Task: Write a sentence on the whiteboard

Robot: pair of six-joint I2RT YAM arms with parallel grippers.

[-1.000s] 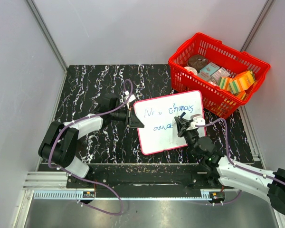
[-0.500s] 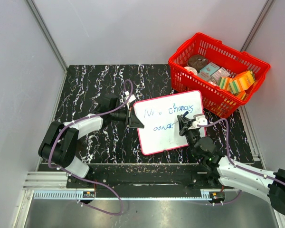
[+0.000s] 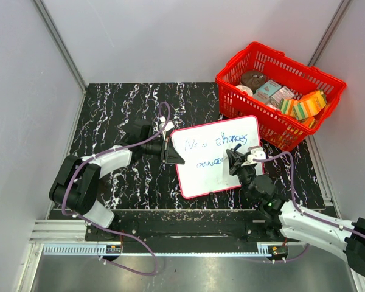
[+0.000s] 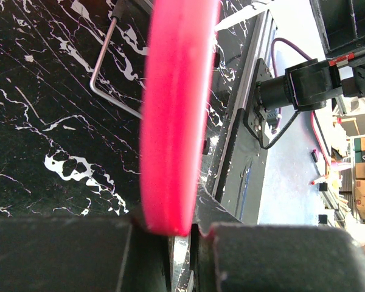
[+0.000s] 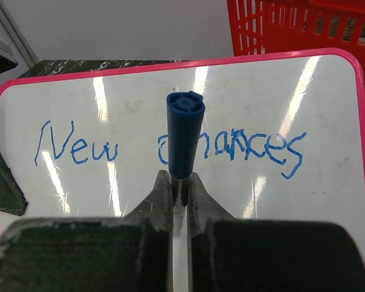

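At whiteboard [image 3: 214, 180] centre, sentence [image 3: 209, 163] was extended toward 3 o'clock, unfinished; marker [image 5: 184, 134] clenched by right jaws, rim [image 4: 170, 121] by left jaws.

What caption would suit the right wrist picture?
Right gripper holds a blue marker at the whiteboard reading "New chances".

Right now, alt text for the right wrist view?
The right end effector is shut on a blue marker in front of the whiteboard. Blue script on it reads "New chances"; a red basket stands behind.
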